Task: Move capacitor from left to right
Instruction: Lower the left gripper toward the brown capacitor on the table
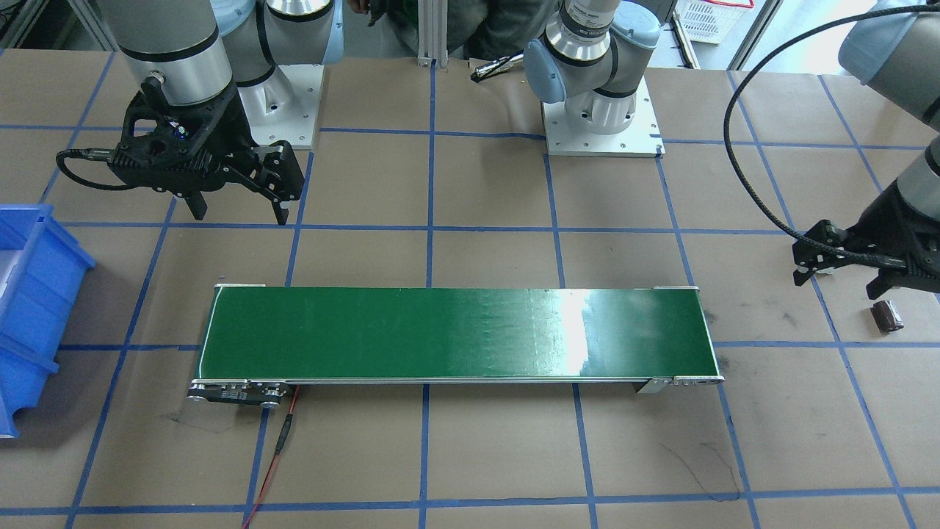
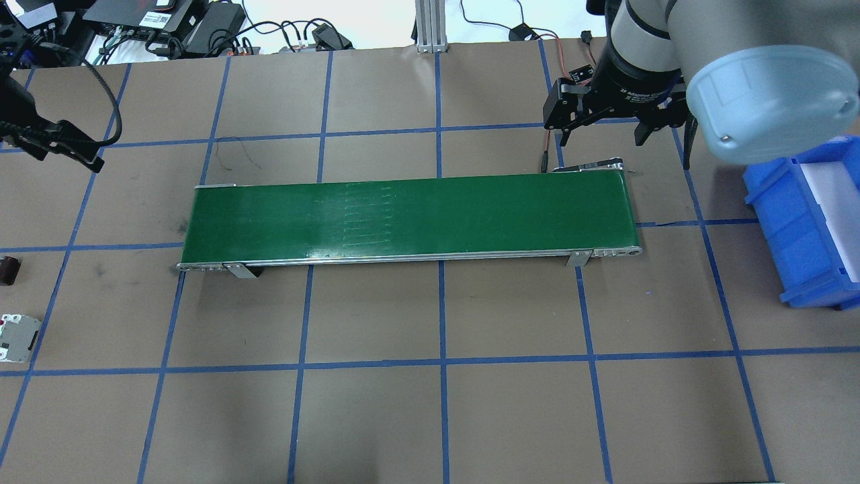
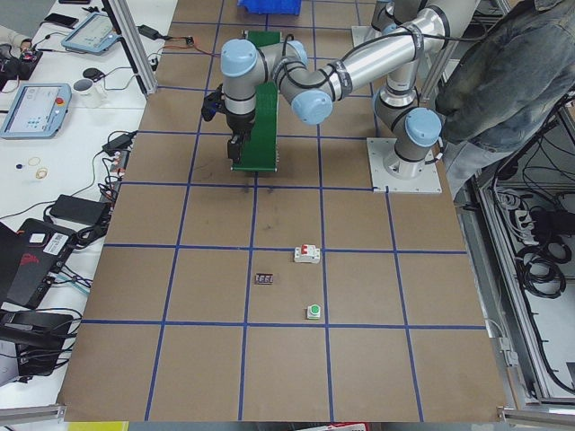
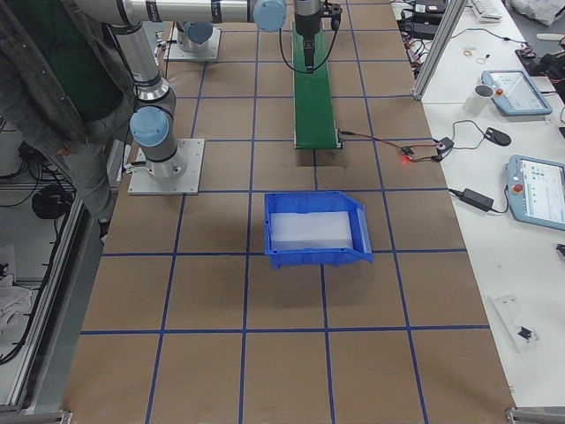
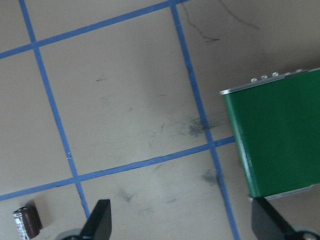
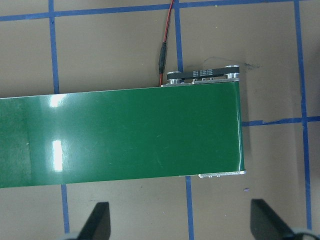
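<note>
At table's left end, w/ capacitor lying on its side just outside the wide-open, empty left gripper, shift over & drop to straddle the barrel across its width, not end-to-end. Close gently, lift clear, set on conveyor belt; leave right gripper, also spread & empty, by belt's right end.

Overhead view: capacitor and white breaker clipped by the left edge, blue bin by the right. Exterior left view: capacitor markings too small to read.
</note>
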`<state>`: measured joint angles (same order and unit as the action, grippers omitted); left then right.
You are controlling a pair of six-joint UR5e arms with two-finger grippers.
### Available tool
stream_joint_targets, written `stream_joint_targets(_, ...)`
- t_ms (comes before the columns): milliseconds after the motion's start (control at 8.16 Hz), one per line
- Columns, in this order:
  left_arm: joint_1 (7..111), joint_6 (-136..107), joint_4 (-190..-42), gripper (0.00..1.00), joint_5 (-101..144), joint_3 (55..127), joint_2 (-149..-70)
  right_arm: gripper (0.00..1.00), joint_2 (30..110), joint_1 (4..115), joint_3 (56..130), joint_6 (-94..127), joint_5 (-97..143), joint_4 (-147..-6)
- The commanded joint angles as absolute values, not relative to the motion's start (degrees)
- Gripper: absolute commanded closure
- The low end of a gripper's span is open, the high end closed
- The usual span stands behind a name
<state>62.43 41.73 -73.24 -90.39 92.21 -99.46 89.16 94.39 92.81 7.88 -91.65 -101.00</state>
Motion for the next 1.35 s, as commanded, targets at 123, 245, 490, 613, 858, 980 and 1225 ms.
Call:
stream_joint_targets(123,54.68,56.30,-68.03,0.00,-90.35,93.16,-103.09,0.00,89.12,94.39,92.81,8.09,-91.93,-100.99)
stream_joint_targets(245,53.19,57.82,-65.94,0.00,-90.53,93.25,-104.66,0.00,89.12,94.39,92.81,7.74,-92.37,-100.99)
stream_joint_targets(490,52.30,61.42,-65.74,0.00,-96.90,93.25,-108.87,0.00,89.12,94.39,92.81,7.65,-92.37,-100.99)
stream_joint_targets(613,51.51,61.52,-65.48,0.00,-99.03,92.82,-111.42,0.00,89.12,94.39,92.81,7.65,-92.37,-100.99)
stream_joint_targets(858,49.23,63.27,-57.88,0.00,-98.88,93.16,-113.81,0.00,89.12,94.39,92.81,7.82,-92.46,-100.99)
stream_joint_targets(980,48.61,62.41,-57.22,0.00,-98.70,92.90,-113.82,0.00,89.12,94.39,92.81,7.91,-92.46,-100.99)
stream_joint_targets(1225,45.80,58.38,-57.04,0.00,-98.00,92.90,-114.34,0.00,89.12,94.39,92.81,7.91,-92.46,-100.99)
